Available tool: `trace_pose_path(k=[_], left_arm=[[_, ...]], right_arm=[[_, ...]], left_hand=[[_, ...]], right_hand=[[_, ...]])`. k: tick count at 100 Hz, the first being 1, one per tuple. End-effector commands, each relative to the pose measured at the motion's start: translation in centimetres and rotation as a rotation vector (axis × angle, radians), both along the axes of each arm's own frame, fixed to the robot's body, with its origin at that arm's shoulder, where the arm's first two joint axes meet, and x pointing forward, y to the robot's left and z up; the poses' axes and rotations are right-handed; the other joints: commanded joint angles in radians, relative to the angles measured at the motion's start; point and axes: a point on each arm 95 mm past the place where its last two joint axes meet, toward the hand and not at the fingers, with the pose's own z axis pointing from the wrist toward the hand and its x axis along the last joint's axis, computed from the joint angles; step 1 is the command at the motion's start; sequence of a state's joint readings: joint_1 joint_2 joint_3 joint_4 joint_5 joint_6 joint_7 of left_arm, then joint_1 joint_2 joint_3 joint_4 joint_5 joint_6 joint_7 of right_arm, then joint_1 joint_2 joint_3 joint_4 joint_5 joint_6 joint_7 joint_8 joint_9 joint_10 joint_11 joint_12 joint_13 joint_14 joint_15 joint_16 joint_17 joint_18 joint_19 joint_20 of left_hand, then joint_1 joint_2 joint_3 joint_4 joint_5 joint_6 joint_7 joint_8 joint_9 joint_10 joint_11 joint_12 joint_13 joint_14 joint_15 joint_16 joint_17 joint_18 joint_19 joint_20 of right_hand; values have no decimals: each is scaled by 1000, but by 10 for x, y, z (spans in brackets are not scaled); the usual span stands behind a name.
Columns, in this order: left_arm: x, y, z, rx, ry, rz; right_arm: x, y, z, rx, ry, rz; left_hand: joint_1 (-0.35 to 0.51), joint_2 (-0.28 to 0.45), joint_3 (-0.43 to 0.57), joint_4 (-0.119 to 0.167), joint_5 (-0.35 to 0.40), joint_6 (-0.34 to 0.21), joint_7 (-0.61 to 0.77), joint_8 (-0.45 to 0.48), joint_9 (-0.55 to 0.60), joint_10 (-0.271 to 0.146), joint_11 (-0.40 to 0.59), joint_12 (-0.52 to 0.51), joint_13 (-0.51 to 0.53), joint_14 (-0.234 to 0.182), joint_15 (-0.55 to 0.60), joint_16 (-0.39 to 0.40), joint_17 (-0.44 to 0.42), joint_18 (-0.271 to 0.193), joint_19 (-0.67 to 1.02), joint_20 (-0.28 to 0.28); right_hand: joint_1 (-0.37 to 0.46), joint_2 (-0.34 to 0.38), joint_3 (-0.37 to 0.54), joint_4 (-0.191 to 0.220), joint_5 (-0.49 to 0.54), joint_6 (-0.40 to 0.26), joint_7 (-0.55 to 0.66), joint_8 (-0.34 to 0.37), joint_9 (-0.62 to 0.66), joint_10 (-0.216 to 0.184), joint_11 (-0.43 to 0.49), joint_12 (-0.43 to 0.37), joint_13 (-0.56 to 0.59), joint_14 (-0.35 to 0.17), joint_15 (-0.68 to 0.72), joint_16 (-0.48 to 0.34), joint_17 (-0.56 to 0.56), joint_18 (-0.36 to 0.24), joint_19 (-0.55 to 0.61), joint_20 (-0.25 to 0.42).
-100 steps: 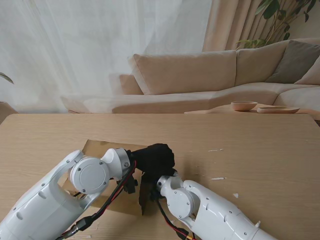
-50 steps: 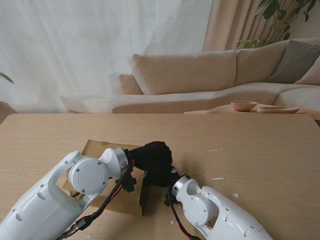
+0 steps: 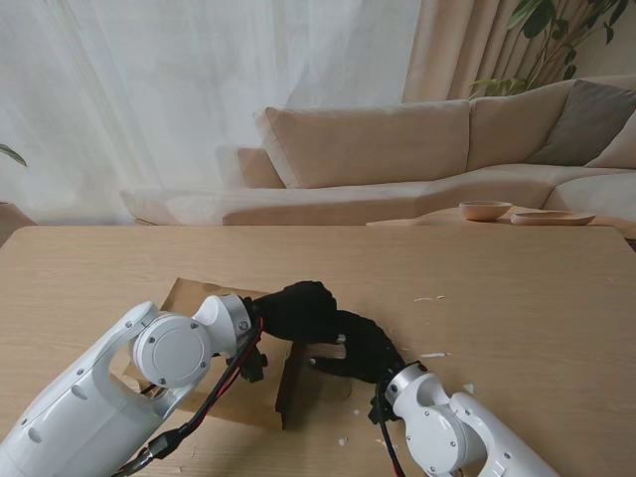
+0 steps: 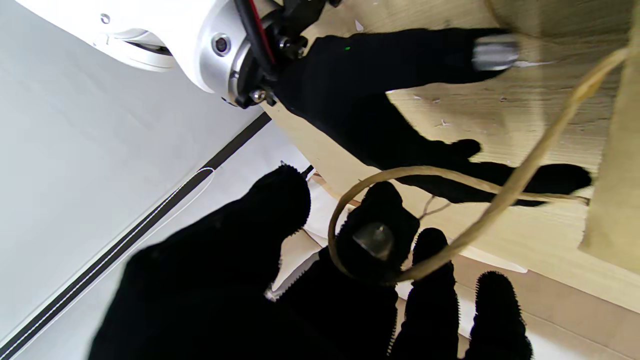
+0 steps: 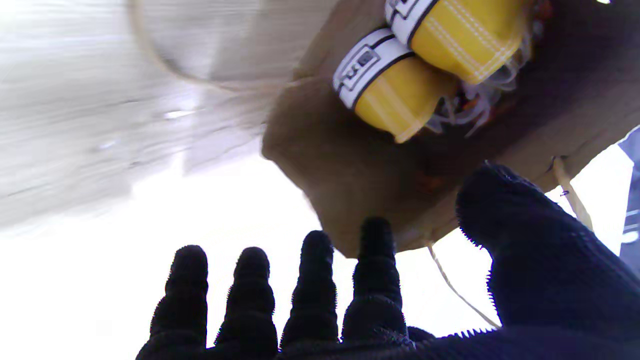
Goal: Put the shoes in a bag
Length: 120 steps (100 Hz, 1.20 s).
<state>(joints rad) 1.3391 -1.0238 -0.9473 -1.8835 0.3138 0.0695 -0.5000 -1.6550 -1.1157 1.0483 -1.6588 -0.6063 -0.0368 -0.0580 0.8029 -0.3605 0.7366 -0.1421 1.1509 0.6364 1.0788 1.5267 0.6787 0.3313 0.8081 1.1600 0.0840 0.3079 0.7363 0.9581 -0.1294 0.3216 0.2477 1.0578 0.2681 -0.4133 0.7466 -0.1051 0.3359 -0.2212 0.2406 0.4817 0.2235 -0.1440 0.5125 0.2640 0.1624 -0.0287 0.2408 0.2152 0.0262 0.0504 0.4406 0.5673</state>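
Pulling back out of the paper bag (image 3: 214, 343) on the table (image 3: 517, 298), right hand (image 3: 363, 346) is spread and empty; yellow shoes (image 5: 425, 60) sit inside; left hand (image 3: 298, 310) hooks the bag handle (image 4: 450, 215). Bagging looks done.

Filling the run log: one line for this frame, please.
task: bag the shoes | yellow shoes: inside paper bag | left hand: handle cord looped over fingers | right hand: open beside bag mouth

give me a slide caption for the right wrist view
Two yellow shoes sit inside the brown paper bag, open right robot hand outside.
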Motion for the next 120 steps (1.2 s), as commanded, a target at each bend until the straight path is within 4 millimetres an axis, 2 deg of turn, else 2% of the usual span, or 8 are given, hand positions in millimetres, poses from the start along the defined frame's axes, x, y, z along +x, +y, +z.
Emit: trace_pose_path(k=[1,13,35,48,57,77,96,120], left_arm=[[-2,-1,-1,6,6,1],[-2,1,-2,13,22,25],[-3,8,-4,16,50,59],[-3,15,-6,12,48,81],[-3,23,-8,12,31,98],[-5,42,-16,-41,-42,187],[-13,61,-27,-130,-79,284],[-25,83,-41,-208,-132,376]], right_arm=[[-10,-8,-8,-26,34,-16],[-16,-26,-4,-43,40,-80],[-27,-54,4,-68,38,-197],[-31,-66,7,-90,33,-241],[-33,-71,10,-102,26,-262],[-32,-70,20,-77,3,-292],[-27,-55,32,-37,-38,-278],[-24,-31,42,32,-64,-261]], left_hand=[[-32,27,-2,31,-3,62,13,43,-10,-9,1,-32,-20,-7,0,9,-4,18,13,8],[-63,35,-2,42,-110,19,-80,13,-74,-19,-4,-113,-36,-23,-34,-9,-16,0,8,5],[-118,42,-46,52,-371,-139,-365,-487,-246,-75,-192,-304,-41,-65,-288,-24,-1,-25,-36,-125],[-134,50,-80,57,-430,-315,-684,-917,-312,-119,-353,-494,-50,-87,-400,-43,9,-29,-67,-231],[-141,57,-105,59,-493,-427,-816,-1095,-353,-156,-446,-613,-55,-107,-471,-77,15,-34,-86,-301],[-143,81,-128,59,-604,-554,-889,-1209,-382,-184,-551,-752,-46,-113,-617,-198,29,-37,-139,-438],[-119,125,-197,67,-678,-583,-890,-1258,-426,-220,-574,-806,-68,-141,-654,-301,45,-54,-187,-581],[-109,143,-248,74,-730,-589,-879,-1276,-476,-247,-584,-835,-62,-160,-679,-445,53,-64,-228,-706]], right_hand=[[-34,33,-20,42,-34,8,-19,12,-27,9,-16,-2,-33,-32,-15,-7,-15,-1,-32,20],[-31,31,-20,42,-33,8,-21,15,-27,9,-16,-2,-32,-33,-14,-5,-12,0,-33,25],[-30,27,-19,42,-29,8,-23,22,-26,12,-8,3,-30,-32,-8,0,-6,3,-33,34],[-30,28,-18,42,-27,11,-23,26,-26,13,-3,5,-30,-31,-5,2,-5,4,-34,38],[-31,30,-18,42,-27,11,-24,27,-27,14,-1,6,-30,-31,-4,3,-3,6,-34,41],[-22,46,-19,43,-34,16,-29,28,-30,17,-8,2,-32,-31,-5,3,-2,15,-33,49],[-2,47,-24,48,-40,12,-36,28,-29,19,-13,0,-33,-28,-7,3,-1,20,-34,56],[28,61,-22,60,-45,12,-48,28,-31,17,-26,-6,-36,-24,-16,0,-4,23,-40,62]])
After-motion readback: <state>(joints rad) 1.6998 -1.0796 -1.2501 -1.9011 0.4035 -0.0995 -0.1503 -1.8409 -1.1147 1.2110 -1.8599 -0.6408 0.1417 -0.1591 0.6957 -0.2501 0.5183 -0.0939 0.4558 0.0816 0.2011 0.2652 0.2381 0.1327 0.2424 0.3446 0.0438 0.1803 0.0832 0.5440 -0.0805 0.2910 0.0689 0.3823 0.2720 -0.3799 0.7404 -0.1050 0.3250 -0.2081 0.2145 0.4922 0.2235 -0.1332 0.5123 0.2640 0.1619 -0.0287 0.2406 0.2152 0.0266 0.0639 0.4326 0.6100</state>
